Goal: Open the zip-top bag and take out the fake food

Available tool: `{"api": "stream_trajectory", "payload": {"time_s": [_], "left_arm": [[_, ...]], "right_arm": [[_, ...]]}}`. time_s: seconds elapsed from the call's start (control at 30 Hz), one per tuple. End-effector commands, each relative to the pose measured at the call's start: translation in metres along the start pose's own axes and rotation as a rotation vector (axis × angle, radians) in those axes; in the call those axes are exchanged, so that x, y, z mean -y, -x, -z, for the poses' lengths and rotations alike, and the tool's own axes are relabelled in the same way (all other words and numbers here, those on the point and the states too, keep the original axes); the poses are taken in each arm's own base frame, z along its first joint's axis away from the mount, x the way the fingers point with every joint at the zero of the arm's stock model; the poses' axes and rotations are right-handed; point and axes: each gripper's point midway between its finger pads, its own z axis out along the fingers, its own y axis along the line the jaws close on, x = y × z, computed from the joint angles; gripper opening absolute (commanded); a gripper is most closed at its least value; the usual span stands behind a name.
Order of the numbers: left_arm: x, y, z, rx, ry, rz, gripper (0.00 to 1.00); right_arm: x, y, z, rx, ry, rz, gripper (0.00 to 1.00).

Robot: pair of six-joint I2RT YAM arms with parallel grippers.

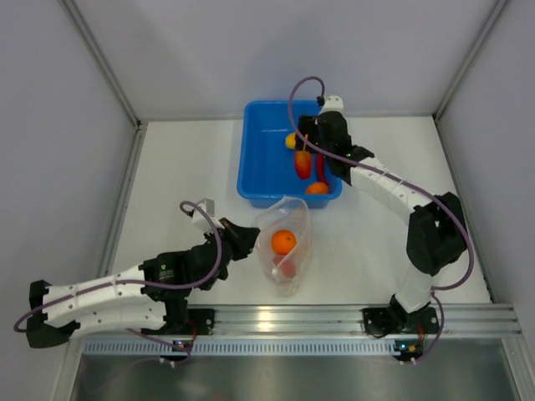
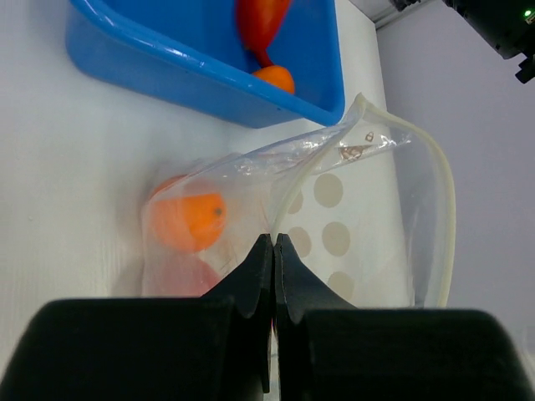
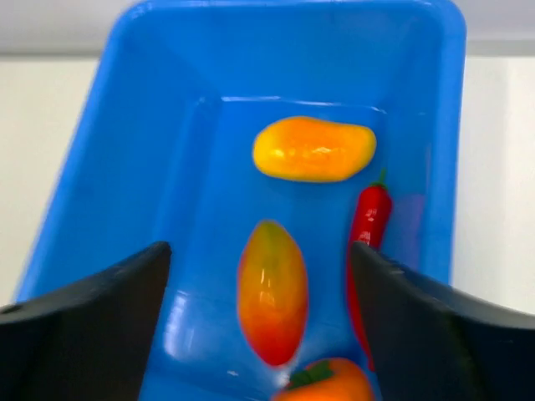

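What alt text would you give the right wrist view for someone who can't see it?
The open right gripper hangs over the blue tub, its dark fingers framing four glossy toy foods inside: a yellow-orange piece, a red chili, a red-orange oval and an orange piece with a green top.

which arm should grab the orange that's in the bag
Right. The right gripper is open and empty above the blue tub, free to reach the orange. The left gripper is shut on the zip-top bag, holding its mouth open, so it likely shouldn't let go.
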Motion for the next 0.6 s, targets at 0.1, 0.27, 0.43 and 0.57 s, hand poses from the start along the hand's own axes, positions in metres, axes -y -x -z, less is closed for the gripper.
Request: {"api": "stream_trajectory", "payload": {"time_s": [0.1,0.27,0.43,0.57], "left_arm": [[0.014,0.014,0.000,0.017,-0.008,-0.060,0.00],[0.018,0.011,-0.004,0.012,-0.001,-0.062,0.00],[0.022,0.011,-0.006,0.013,0.004,-0.057,0.00],[0.020,0.011,-0.008,0.024,0.017,-0.027,0.00]], "right_arm": [[-0.008,0.065,0.039,0.100,0.039,0.008,0.99],[-0.021,0.060,0.076,0.048,0.210,-0.131,0.99],[-0.052,0.059,0.130,-0.077,0.481,-0.269,0.81],[-0.065,0.035,0.174,-0.216,0.560,-0.307,0.63]]}}
